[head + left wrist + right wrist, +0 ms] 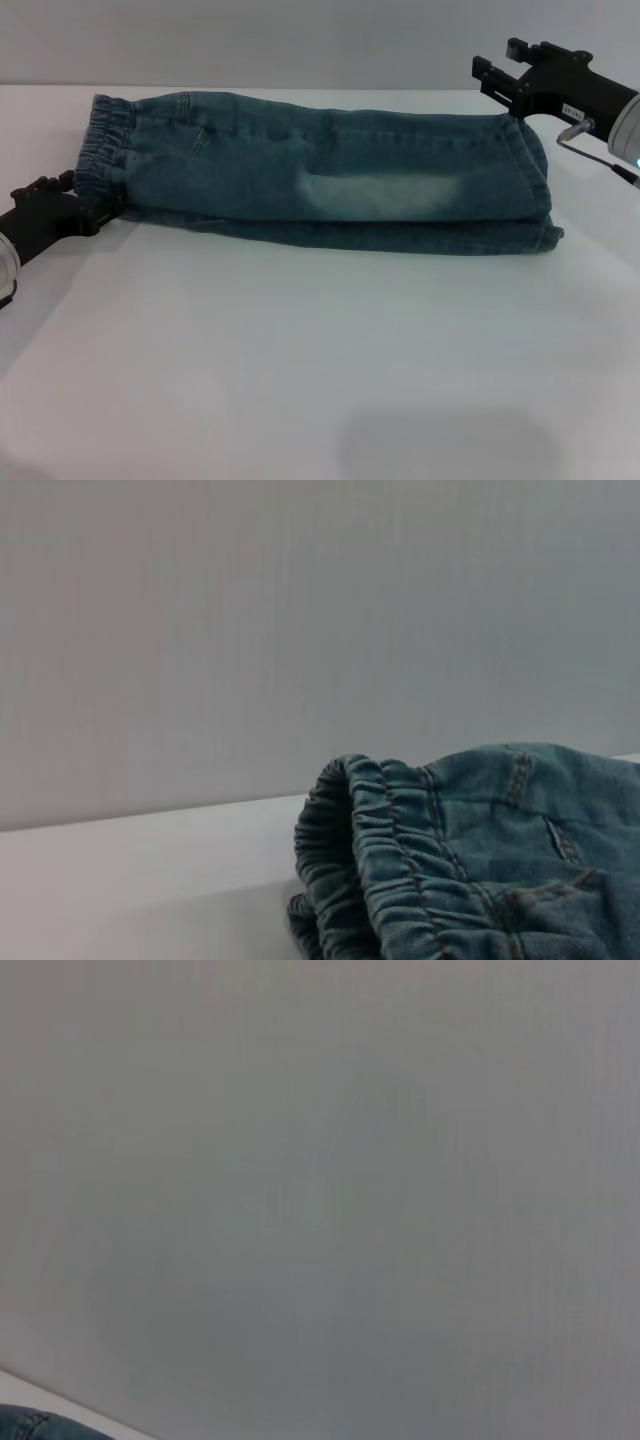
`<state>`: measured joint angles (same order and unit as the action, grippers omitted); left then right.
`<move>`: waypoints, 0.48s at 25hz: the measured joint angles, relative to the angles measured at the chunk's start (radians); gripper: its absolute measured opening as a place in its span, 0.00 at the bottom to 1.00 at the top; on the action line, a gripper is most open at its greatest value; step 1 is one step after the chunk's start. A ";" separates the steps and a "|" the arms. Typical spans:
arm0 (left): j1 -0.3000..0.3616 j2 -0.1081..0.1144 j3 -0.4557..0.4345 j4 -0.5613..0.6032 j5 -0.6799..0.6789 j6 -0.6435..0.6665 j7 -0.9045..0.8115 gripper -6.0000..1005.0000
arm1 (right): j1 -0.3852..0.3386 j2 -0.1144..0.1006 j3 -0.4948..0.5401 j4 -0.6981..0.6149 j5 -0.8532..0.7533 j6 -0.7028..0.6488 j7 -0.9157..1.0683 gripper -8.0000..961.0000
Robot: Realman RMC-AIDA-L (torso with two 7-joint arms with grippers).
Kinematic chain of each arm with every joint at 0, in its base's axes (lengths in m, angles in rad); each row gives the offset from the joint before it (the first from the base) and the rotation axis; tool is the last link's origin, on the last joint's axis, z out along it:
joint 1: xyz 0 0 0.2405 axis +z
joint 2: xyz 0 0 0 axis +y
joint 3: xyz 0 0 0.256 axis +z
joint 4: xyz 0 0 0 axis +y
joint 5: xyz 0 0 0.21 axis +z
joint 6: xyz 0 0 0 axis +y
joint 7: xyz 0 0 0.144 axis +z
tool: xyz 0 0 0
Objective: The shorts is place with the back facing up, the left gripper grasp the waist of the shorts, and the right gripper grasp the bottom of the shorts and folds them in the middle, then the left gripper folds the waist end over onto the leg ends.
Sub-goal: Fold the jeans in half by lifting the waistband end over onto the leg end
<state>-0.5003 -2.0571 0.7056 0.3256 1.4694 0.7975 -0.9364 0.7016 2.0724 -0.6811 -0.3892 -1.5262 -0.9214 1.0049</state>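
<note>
a plain white table [300, 380] — the shorts [320, 175] lie on it, folded lengthwise, waist leftward.

Left gripper [100, 208]: matte black, slim, with narrow jaws and a knobbed upper edge, mounted on a black arm ending in a pale grey cuff. Right gripper [497, 80]: blocky, black, with stepped square fingers, a small white label, a thin grey cable loop, and a white-grey wrist bearing a blue light.
</note>
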 joint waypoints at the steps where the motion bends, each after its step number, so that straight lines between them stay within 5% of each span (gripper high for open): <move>1: 0.000 0.000 0.000 0.000 0.000 -0.001 0.001 0.72 | 0.000 0.000 0.000 -0.001 0.000 0.000 0.000 0.56; 12: -0.001 0.000 0.012 -0.010 0.004 -0.019 0.018 0.56 | 0.001 0.000 0.000 -0.003 0.000 0.002 0.000 0.55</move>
<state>-0.5010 -2.0574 0.7174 0.3157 1.4738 0.7787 -0.9181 0.7026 2.0724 -0.6811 -0.3926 -1.5263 -0.9195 1.0049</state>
